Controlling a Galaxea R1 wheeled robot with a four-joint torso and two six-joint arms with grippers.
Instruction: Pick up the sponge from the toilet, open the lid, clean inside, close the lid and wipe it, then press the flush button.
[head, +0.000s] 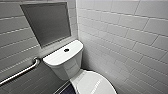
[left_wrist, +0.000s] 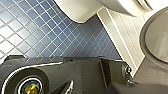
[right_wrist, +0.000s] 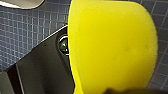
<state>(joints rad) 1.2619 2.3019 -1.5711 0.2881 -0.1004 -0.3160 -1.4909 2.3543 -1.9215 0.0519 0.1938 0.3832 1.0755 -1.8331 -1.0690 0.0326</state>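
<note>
My right jaws are pinching the sponge (right_wrist: 112, 47). I judge this from the way it hangs right in front of my wrist camera with nothing under it but the blue tiled floor (right_wrist: 25, 32) far beyond. I cannot make out the fingers themselves. So the sponge is with me, off the toilet (head: 65, 67), whose lid (head: 95, 83) lies shut and bare, with the flush button (head: 66, 50) dark in the middle of the tank top.

I expect the sponge to handle as light, soft foam. It should give under pressure and spring back, its open texture should keep it from slipping, and nothing about it can break. Too hard a squeeze would probably crush it to a thin wedge and let the free part flop, more so once it is wet. The sensible hold seems to be the one I have, across the thin way and near one end, which leaves most of the body free for wiping.

Its long axis appears to run straight out from between my jaws. The rounded free end points away from me and one broad face is turned toward my wrist. That free end and the broad faces are what I would bring to a surface.
</note>
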